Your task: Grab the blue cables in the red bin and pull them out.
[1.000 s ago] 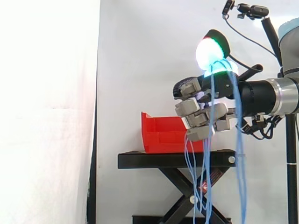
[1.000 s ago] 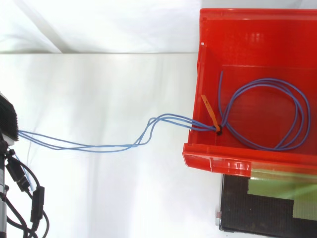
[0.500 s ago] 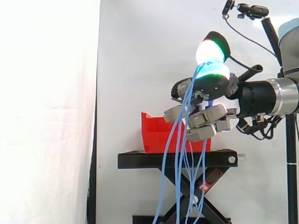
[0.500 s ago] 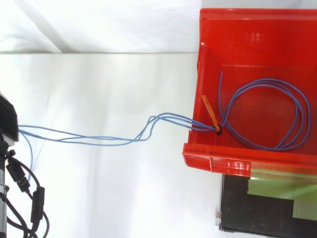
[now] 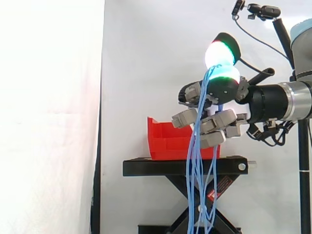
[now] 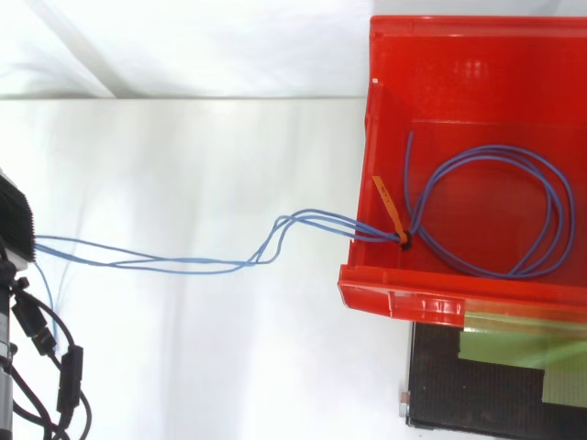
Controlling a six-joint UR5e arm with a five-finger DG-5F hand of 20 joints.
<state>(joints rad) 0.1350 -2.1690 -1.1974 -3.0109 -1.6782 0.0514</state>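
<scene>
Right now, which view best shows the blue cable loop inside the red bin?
Top view: it looks into the red bin, where the blue cables lie looped, strands crossing its wall. Side view shows the bin's outer wall and cables hanging from the hand.

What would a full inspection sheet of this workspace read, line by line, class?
Surface: black stand, carrying the red bin.
Job's things: red bin with a loop of blue cables inside, bound by an orange tie.
Clutter: nothing seen.
Hand: hand raised, apart from the bin, pinching the cables between glowing pads.
Cables: run out over the bin's wall to the hand, slack hanging past the stand top.
Surroundings: white curtain.
</scene>
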